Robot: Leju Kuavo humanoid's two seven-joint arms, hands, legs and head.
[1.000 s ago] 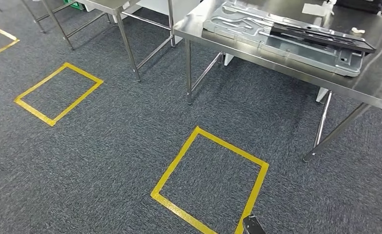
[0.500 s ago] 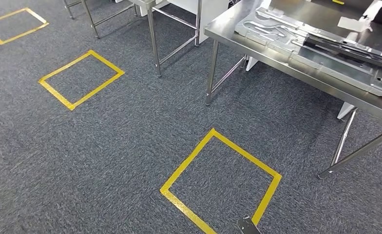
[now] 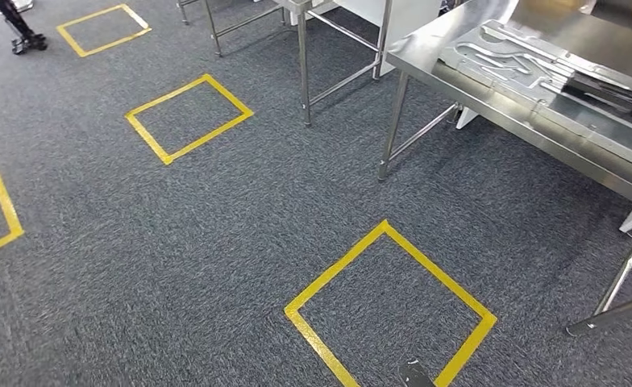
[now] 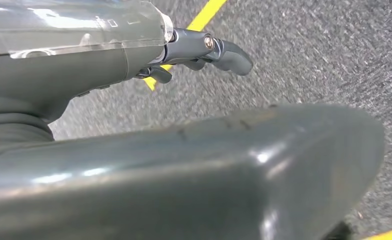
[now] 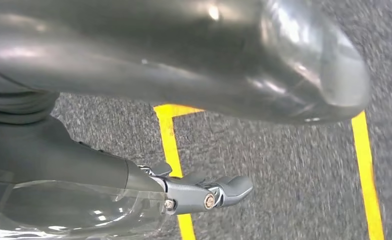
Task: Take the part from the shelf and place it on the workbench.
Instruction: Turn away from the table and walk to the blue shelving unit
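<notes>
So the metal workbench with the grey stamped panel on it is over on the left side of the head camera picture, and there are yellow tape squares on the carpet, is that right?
Not quite. In the head view the metal workbench with the grey stamped panel is on the right side of the picture, not the left. The rest holds: yellow tape squares mark the carpet.

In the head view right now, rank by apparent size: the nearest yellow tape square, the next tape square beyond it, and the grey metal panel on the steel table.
1. Nearest yellow tape square, though nearness inflates it.
2. Grey metal panel, cut off at the frame edge, so unsure.
3. Tape square beyond.
</notes>
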